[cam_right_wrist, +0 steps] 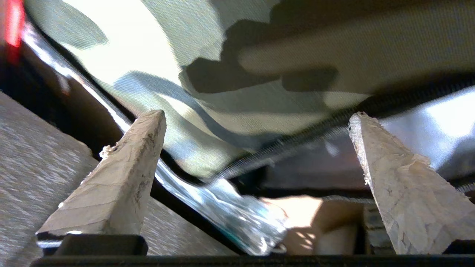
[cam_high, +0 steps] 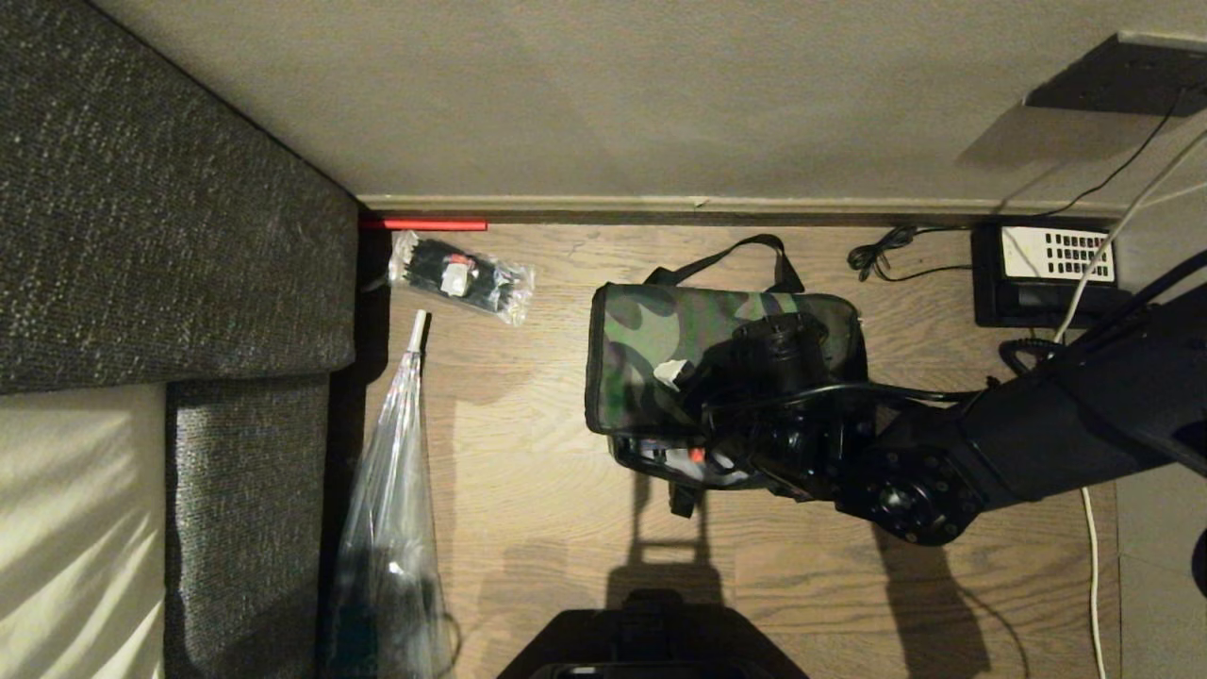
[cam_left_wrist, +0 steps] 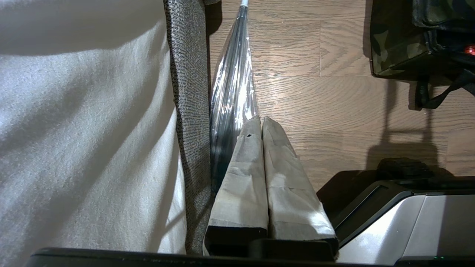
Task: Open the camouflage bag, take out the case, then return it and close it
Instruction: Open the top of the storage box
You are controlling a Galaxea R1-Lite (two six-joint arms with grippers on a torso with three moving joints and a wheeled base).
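Bag [cam_high: 660,349] sits mid-floor, lid down. Right gripper [cam_high: 702,377] hovers at its near edge, jaws wide, holding nothing. Advice: hook the lid's zipper seam [cam_right_wrist: 282,148] before lifting.

It looked like a room in a home. The floor [cam_high: 528,490] was made of wood boards and met a plain wall [cam_high: 603,94]. A grey cloth sofa [cam_high: 170,207] stood on one side. A black device [cam_high: 1042,273] with a white panel sat on the floor by the wall, beside a tangled cord [cam_high: 882,255].
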